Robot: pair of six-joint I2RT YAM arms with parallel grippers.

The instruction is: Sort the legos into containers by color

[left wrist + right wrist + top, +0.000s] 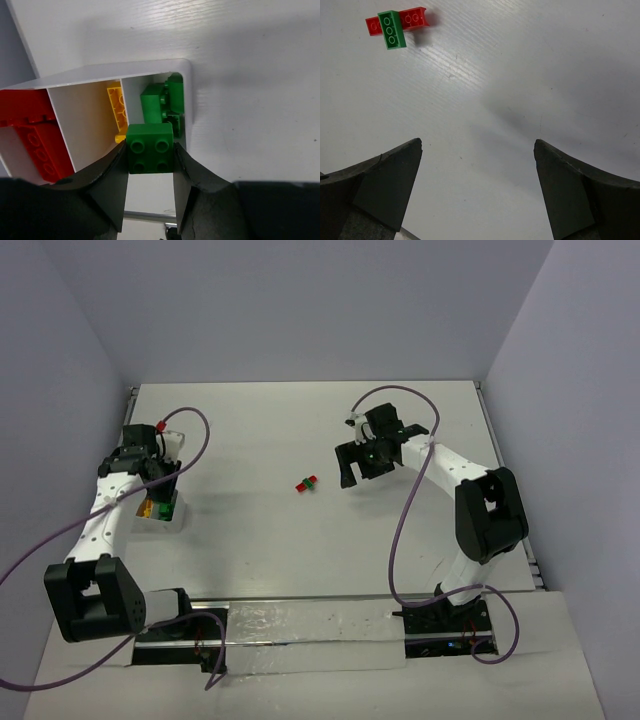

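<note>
We saw a robotics lab test cell. Plain pale walls [300,310] boxed in a white table [260,440] on three sides. A left arm [105,515] and a right arm [485,510], both white and black, were bolted to a metal strip [310,625] at the near edge, and purple cables [399,535] looped loosely from them. The working pieces were legos [306,483] and a small white divided container [95,107].

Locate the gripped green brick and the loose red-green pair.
green brick [149,148]: left wrist view, studded top face.
red-green pair [391,29]: right wrist view, its green brick's top.
</note>
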